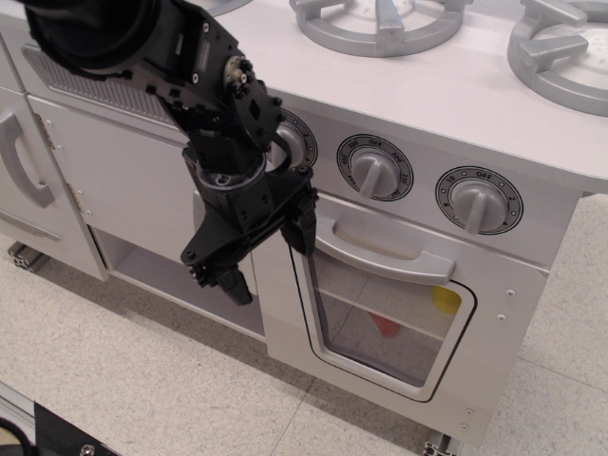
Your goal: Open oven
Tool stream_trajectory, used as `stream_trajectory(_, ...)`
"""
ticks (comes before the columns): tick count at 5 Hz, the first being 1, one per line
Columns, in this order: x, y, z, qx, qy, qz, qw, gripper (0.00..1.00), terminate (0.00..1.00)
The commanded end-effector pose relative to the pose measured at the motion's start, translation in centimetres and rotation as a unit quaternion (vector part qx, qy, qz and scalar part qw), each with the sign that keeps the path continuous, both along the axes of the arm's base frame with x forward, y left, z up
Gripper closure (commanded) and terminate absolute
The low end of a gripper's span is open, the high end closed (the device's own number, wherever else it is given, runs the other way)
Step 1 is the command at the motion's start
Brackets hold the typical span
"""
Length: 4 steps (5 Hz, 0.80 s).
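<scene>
The light grey oven (494,313) stands at the right, its door shut. The door has a rounded clear window (385,318) and a wide horizontal grey bar handle (389,252). My black gripper (271,258) is open and empty, tilted on a diagonal in front of the door's upper left corner. One finger (304,231) is by the left end of the handle; the other finger (237,285) hangs lower left. I cannot tell if the upper finger touches the handle.
Three dials (375,169) sit above the door, and grey burners (380,21) are on top. A windowless cabinet door with a vertical handle (24,161) is at the left, with an open shelf (157,275) beside it. Yellow (445,300) and red (385,326) items show behind the window.
</scene>
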State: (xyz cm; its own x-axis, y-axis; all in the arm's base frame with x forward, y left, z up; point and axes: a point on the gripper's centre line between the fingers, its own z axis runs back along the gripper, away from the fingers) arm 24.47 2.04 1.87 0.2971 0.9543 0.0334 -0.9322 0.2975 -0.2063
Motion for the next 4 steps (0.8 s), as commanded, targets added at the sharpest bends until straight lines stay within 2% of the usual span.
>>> stream_trajectory(1,3.2,1.5,-0.1,-0.053,-0.074,0.017,0.9957,0.00,0.00)
stream_trajectory(2,3.9,1.3,-0.6,-0.082,-0.075,0.018,0.9937,0.00,0.00)
stream_trajectory(4,4.1,-0.6,-1.1,-0.112,-0.060,-0.007,0.9919,0.00,0.00)
